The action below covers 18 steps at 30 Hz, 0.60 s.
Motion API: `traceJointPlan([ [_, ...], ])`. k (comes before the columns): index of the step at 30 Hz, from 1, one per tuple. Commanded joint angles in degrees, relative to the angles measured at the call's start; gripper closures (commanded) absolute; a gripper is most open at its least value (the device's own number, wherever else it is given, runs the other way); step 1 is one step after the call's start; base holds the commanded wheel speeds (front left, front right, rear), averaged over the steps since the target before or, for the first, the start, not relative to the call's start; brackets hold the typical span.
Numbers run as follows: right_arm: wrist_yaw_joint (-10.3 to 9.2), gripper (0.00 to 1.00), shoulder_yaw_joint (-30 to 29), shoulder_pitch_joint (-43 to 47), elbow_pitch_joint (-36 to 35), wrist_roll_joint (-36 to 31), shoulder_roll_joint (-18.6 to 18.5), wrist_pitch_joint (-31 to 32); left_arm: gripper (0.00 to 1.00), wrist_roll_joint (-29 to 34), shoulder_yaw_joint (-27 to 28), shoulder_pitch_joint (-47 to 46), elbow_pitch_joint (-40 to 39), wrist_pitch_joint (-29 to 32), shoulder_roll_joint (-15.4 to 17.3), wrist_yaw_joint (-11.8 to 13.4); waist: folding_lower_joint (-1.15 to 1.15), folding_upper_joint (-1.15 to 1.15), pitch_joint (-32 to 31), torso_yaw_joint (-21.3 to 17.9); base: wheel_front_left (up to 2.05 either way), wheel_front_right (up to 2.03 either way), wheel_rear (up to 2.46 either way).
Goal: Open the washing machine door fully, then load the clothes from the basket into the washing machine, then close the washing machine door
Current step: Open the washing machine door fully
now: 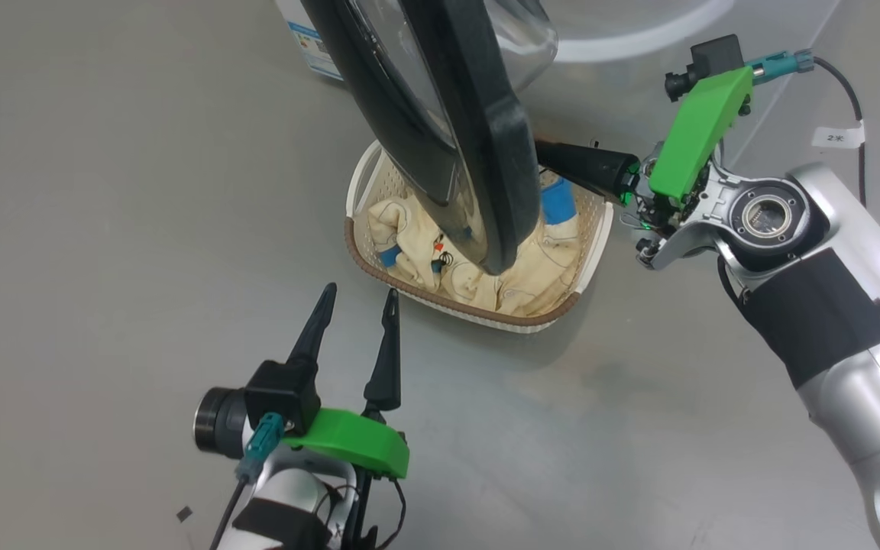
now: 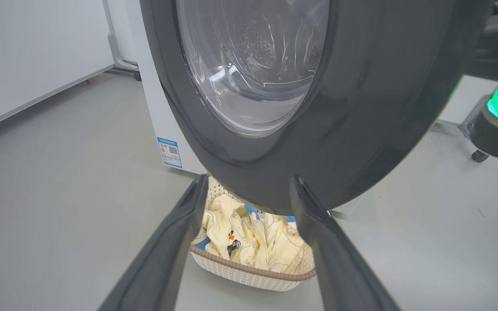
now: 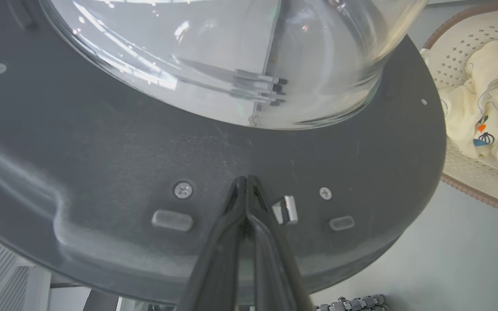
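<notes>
Black-rimmed washing machine door [image 1: 486,153] stands part-open: right gripper [image 3: 246,179], closed, seemingly pushes its inner face; left gripper [image 1: 360,292] gapes empty; swing wider next.

The left end effector [image 2: 250,178] is holding its fingers spread apart, framing the basket [image 2: 249,272] of clothes [image 2: 240,237] at 6 o'clock. The washing machine door [image 2: 361,108] is looming at 12 o'clock, with the washing machine [image 2: 154,108] standing behind at 10 o'clock.

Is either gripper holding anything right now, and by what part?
Nothing is held. The right gripper is shut, tips together against the inner rim of the washing machine door. The left gripper hangs open short of the basket.
</notes>
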Motion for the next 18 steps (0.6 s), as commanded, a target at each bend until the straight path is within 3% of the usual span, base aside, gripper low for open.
traceJointPlan([
  [1,0.2,1.0,0.3,0.2,-2.5,0.7,1.9,0.6,0.0,0.3,1.6,0.1,-1.4,-0.8,0.9,0.1,0.0,0.0,0.0,0.0,0.0,0.0,0.0],
  [18,0.2,1.0,2.3,2.1,-5.9,1.5,4.0,2.8,0.0,-0.2,0.9,-0.3,-1.6,-0.8,0.9,0.4,0.0,0.0,0.6,0.9,0.0,0.0,0.0],
])
